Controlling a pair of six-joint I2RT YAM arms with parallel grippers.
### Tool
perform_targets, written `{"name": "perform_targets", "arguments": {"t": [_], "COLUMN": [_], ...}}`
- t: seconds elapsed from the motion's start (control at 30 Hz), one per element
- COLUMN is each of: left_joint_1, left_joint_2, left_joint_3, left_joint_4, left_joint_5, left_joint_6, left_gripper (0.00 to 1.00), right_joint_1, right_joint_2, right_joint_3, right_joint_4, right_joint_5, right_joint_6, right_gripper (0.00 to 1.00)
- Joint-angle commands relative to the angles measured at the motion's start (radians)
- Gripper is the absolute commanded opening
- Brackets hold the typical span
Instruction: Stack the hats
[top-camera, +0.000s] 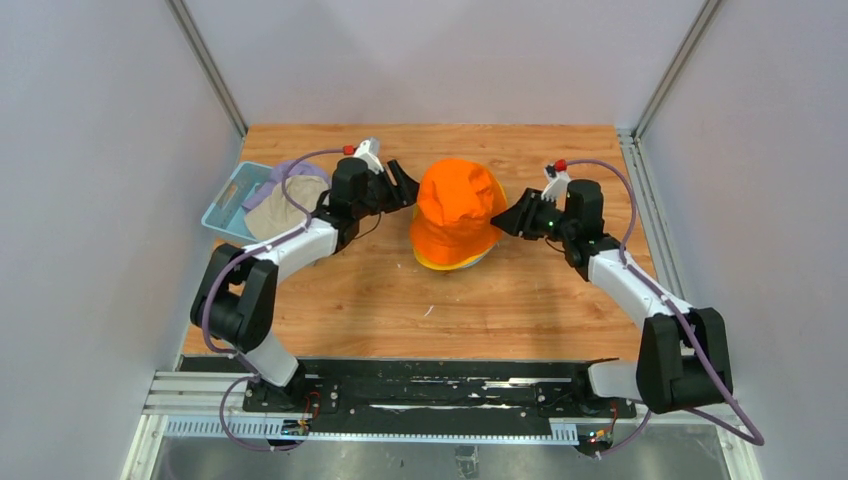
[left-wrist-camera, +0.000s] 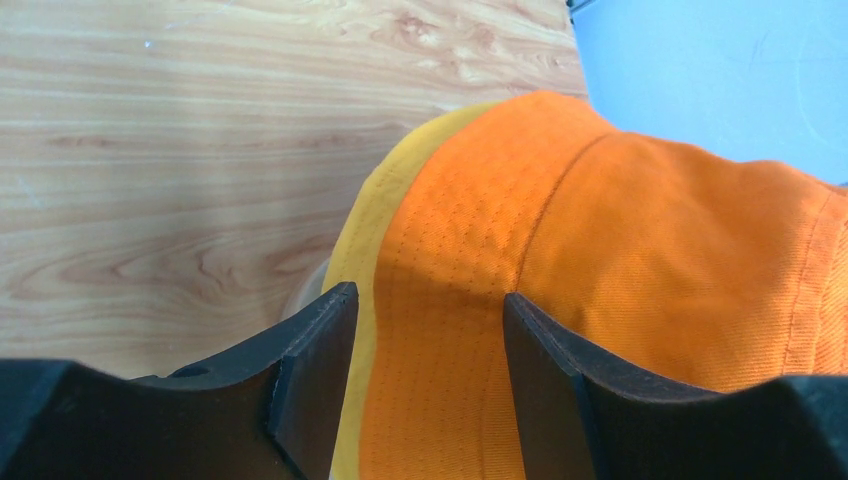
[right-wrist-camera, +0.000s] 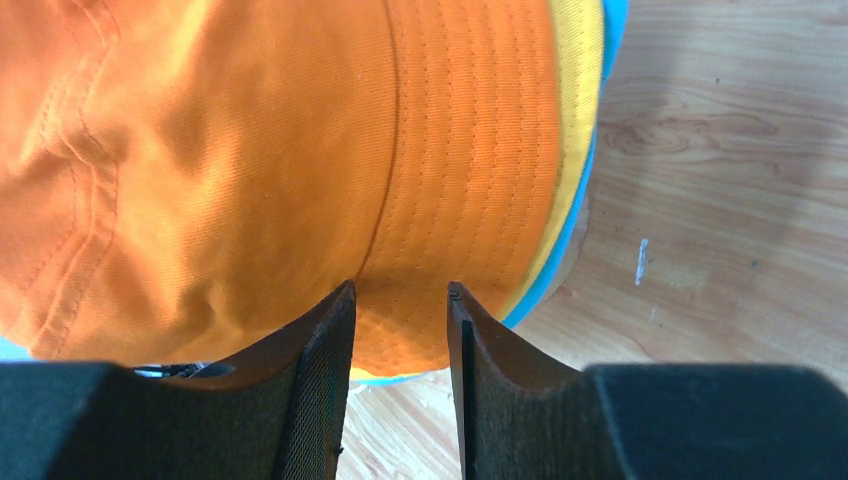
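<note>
The orange hat sits on top of a pile in the middle of the table. The yellow hat's brim shows under it, and the teal hat's edge shows under that. My left gripper is open at the pile's left side, with the orange brim and the yellow brim between its fingers. My right gripper is open at the pile's right side, its fingertips at the orange brim's edge. The lavender hat and the beige hat lie at the basket. The grey hat is out of view.
A light blue plastic basket stands at the table's left edge, behind my left arm. A pale rounded base peeks out under the pile. Grey walls close in the wooden table on three sides.
</note>
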Motion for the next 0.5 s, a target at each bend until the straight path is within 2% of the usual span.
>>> {"name": "perform_targets", "arguments": {"t": [0.0, 0.47], "left_joint_1": [-0.005, -0.006], "left_joint_2": [0.047, 0.132], "left_joint_3": [0.074, 0.177], "left_joint_4": [0.049, 0.049], "left_joint_5": [0.052, 0.053], "left_joint_6": [0.003, 0.024], "left_gripper": [0.6, 0.6], "right_joint_1": [0.03, 0.033], "right_joint_2": [-0.039, -0.142], "right_joint_3": [-0.034, 0.029], "right_joint_4": [-0.046, -0.161], "right_joint_5": [0.012, 0.091], "right_joint_6": [-0.023, -0.075], "right_gripper": [0.39, 0.39]}}
